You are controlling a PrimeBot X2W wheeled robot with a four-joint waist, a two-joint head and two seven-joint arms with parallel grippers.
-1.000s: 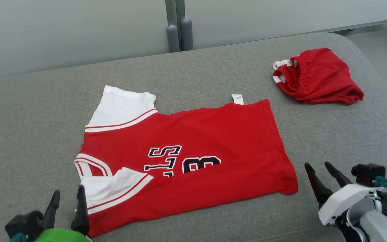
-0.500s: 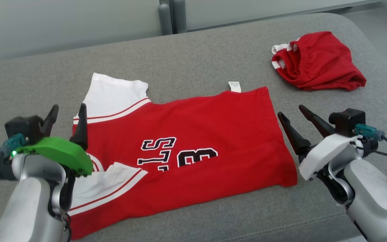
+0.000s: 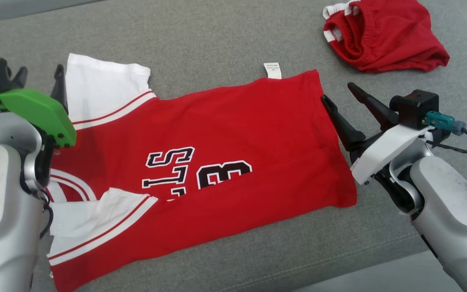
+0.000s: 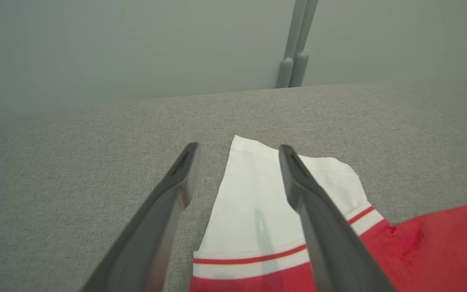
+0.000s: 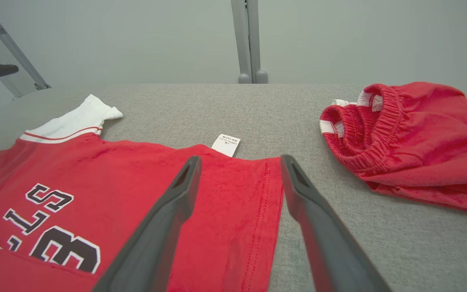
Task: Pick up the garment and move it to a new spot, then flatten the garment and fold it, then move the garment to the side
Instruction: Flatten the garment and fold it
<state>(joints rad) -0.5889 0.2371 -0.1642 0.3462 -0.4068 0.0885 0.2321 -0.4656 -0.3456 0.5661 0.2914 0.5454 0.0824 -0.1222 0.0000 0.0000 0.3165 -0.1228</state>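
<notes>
Hovering spread and empty, your left gripper (image 4: 238,147) frames the white sleeve (image 4: 257,202) of the jersey (image 3: 233,134), your right gripper (image 5: 240,159) its hem (image 5: 265,194); light, limp cloth, likely best pinched at those 2 edges.

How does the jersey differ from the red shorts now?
The jersey lies spread out, mostly flat; the shorts sit bunched up. The jersey has white sleeves and black lettering; the shorts have just white trim. Both are red and rest on the grey cushion.

One jersey (image 3: 237,129) — one pair of shorts (image 3: 387,38)
</notes>
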